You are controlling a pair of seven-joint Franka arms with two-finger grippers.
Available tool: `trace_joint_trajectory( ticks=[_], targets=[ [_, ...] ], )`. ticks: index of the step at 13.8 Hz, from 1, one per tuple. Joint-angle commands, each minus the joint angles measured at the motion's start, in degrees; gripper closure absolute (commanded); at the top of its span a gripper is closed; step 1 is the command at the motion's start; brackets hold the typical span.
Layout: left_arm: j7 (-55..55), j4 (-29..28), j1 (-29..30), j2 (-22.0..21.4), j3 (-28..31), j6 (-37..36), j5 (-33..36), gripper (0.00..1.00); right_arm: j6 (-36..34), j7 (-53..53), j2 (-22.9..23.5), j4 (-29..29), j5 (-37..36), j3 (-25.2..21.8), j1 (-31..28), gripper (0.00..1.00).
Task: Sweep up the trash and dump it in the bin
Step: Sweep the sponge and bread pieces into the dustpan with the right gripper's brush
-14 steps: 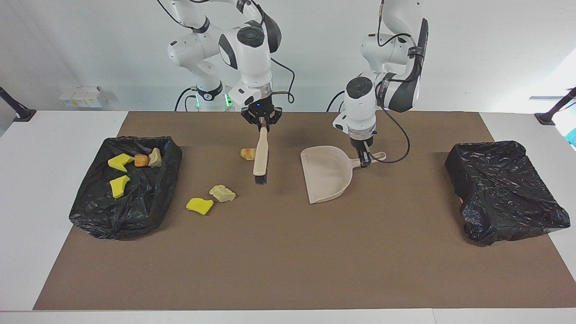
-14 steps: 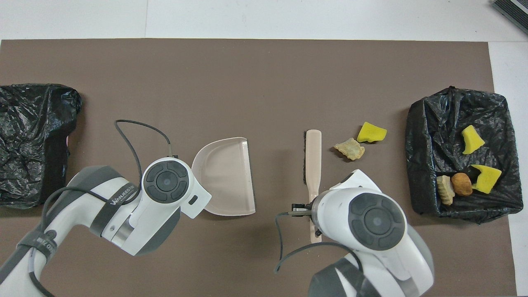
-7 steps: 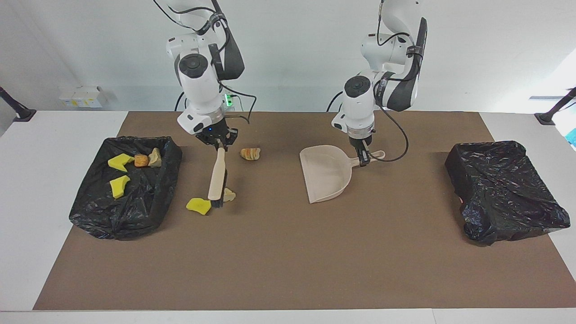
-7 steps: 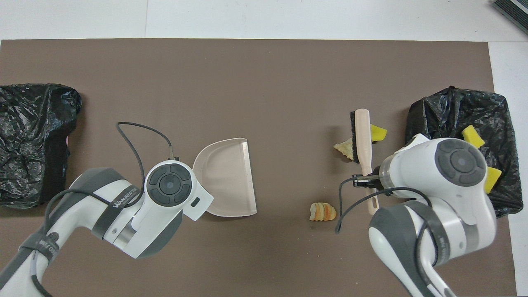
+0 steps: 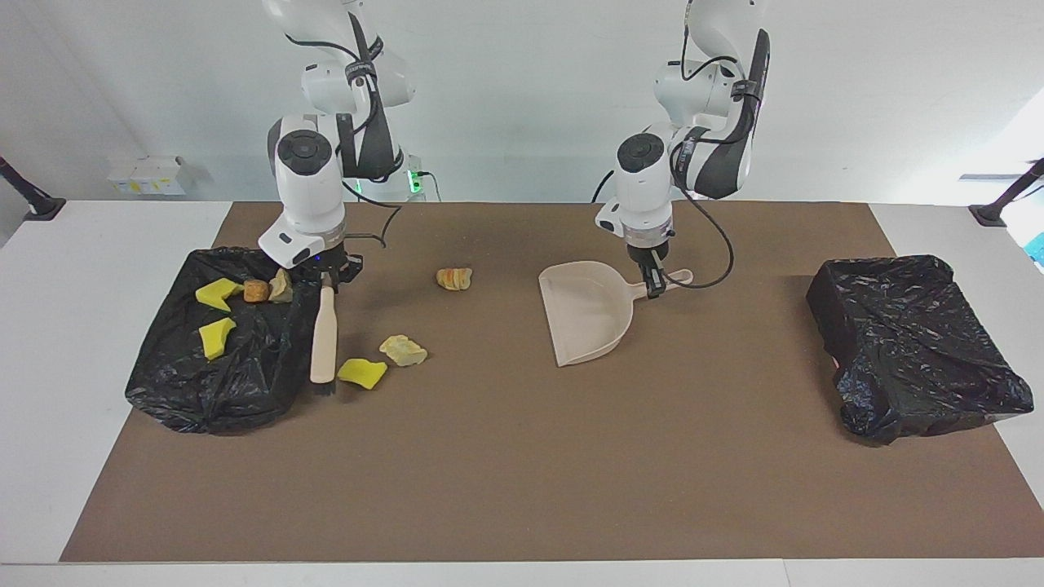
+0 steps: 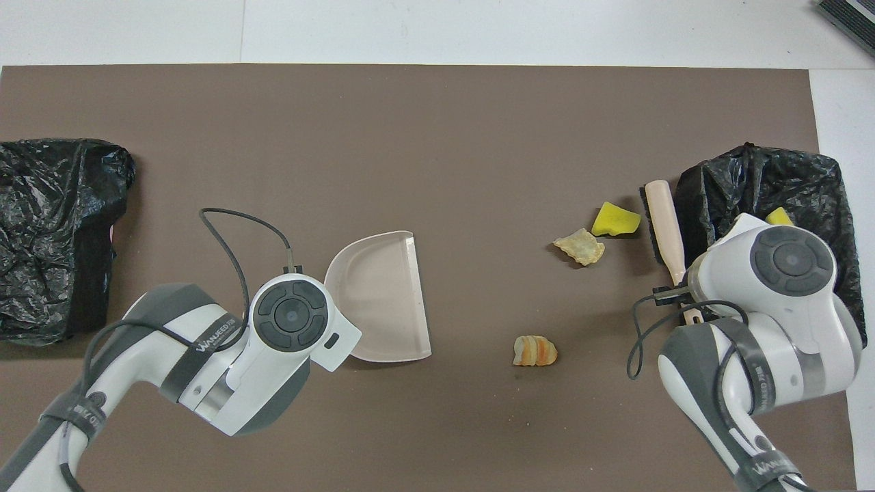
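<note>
Facing view: the right hand (image 5: 325, 281) is seen pinching the handle end of a beige brush (image 5: 324, 336), whose bristle end points away from the robots and lies just beside the black-lined bin (image 5: 220, 391) at the right arm's end of the tabletop (image 5: 522, 489). The brush lies between that bin and a yellow scrap (image 5: 362, 372) on the brown mat. A pale tan lump (image 5: 403, 350) is found just beside the yellow scrap, toward the left arm's end. A striped orange-tan lump (image 5: 453, 279) lies alone, nearer to the robots than those two, well apart from them.

Inside the bin two more yellow scraps (image 5: 217, 294) (image 5: 216, 337) are seen, along with an orange lump (image 5: 256, 290) and a tan lump (image 5: 280, 285) touching each other near the bin's wall closest to the robots.

The left hand (image 5: 652, 287) is closed on the handle of a beige dustpan (image 5: 585, 318), which rests on the mat near the middle of the tabletop, its open mouth turned toward the loose scraps. A second black-lined bin (image 5: 913, 350) is set at the left arm's end.

In the overhead view the brush (image 6: 663, 222) is seen alongside the bin's edge, with the yellow scrap (image 6: 615, 220) beside its bristles.
</note>
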Motion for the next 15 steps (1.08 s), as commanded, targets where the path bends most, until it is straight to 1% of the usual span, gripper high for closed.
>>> trace_joint_trajectory(
  ticks=[1, 4, 5, 6, 7, 8, 10, 15],
  targets=[
    [-2.2, -1.8, -1.3, -1.8, 0.6, -0.2, 1.3, 1.0, 2.0, -0.5, -1.2, -3.1, -1.6, 0.8, -0.7, 1.0],
    [-5.8, -1.7, -2.1, -1.8, 0.6, -0.1, 3.6, 1.0, 3.5, -0.5, -1.4, -5.6, -1.6, 1.1, -0.1, 1.0],
    [-6.3, -1.6, -2.2, -1.8, 0.6, -0.1, 3.8, 1.0, 2.8, -0.2, -1.5, -5.7, -1.6, 1.1, 3.0, 1.0],
    [-6.3, -1.6, -2.2, -1.8, 0.6, 0.0, 3.8, 1.0, 2.7, 1.7, -1.7, -6.1, -1.6, 1.1, 4.8, 1.0],
    [-6.4, -1.6, -2.2, -1.8, 0.6, -0.1, 3.8, 1.0, 2.6, 4.6, -1.9, -6.2, -1.3, 1.3, 6.4, 1.0],
    [-6.4, -1.6, -2.2, -1.8, 0.5, -0.1, 3.8, 1.0, 2.6, 7.7, -1.7, -6.4, -0.9, 1.2, 9.8, 1.0],
    [-6.4, -1.7, -2.2, -1.8, 0.5, -0.1, 3.8, 1.0, 3.0, 13.5, -1.2, -6.3, 0.2, 1.4, 14.1, 1.0],
    [-6.5, -1.8, -2.0, -1.8, 0.4, 0.5, 3.7, 1.0, 3.4, 17.9, -0.7, -5.1, 9.2, 1.5, 23.5, 1.0]
  ],
)
